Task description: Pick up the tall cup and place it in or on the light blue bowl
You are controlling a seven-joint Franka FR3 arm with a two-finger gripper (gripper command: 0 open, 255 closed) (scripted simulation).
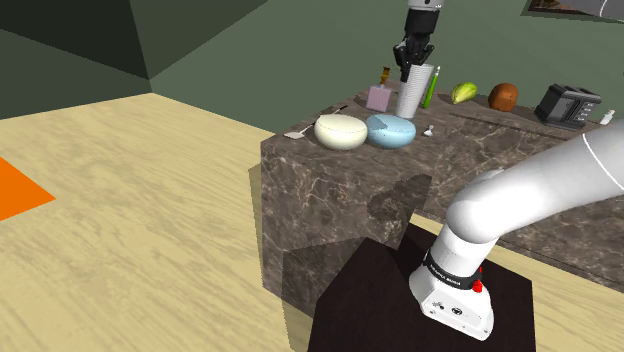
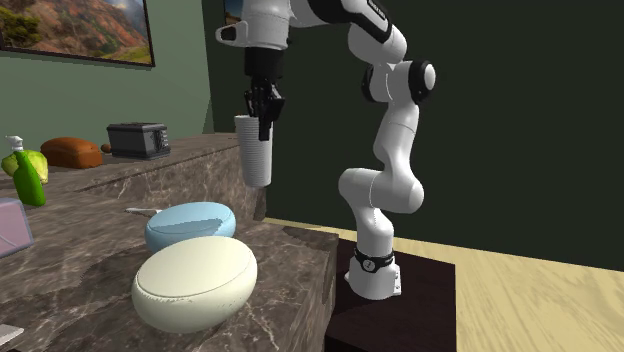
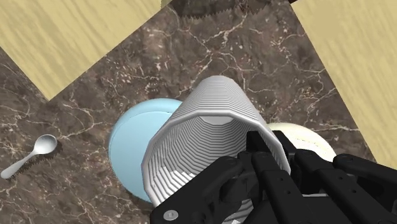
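The tall cup (image 1: 411,93) is white and ribbed, and it hangs upright above the dark marble counter (image 1: 330,185). My gripper (image 1: 414,58) is shut on its rim, one finger inside and one outside. In the second exterior view the gripper (image 2: 265,106) holds the cup (image 2: 257,152) in the air behind the light blue bowl (image 2: 189,225). That bowl (image 1: 390,129) stands upright on the counter beside a cream bowl (image 1: 340,131). Looking down from the wrist, the cup (image 3: 203,143) in the gripper (image 3: 270,156) overlaps the edge of the light blue bowl (image 3: 129,151).
Behind the bowls stand a pink box (image 1: 379,97), a green bottle (image 1: 430,88), a green fruit (image 1: 462,92), a brown loaf (image 1: 503,96) and a toaster (image 1: 568,104). A small spoon (image 3: 28,158) lies near the blue bowl. The counter's edge drops to a wooden floor (image 1: 130,210).
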